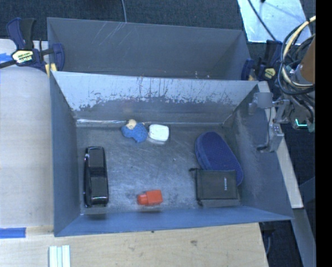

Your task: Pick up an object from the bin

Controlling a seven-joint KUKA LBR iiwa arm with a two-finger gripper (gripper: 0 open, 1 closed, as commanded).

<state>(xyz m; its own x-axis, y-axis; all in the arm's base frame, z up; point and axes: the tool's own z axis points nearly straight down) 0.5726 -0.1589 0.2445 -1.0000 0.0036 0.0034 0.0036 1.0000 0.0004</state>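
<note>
My gripper (271,129) hangs high at the bin's right side, above the sloping right wall and near the rim, with nothing seen in it. Nearest to it, a blue oval case (216,153) lies on the right part of the bin floor. A dark grey square box (216,186) rests against the case's front end, down and to the left of the gripper.
A small red block (150,198) lies at the front middle. A black oblong device (96,176) lies along the left wall. At the back, a white lump (158,133) sits beside a small blue figure (134,132).
</note>
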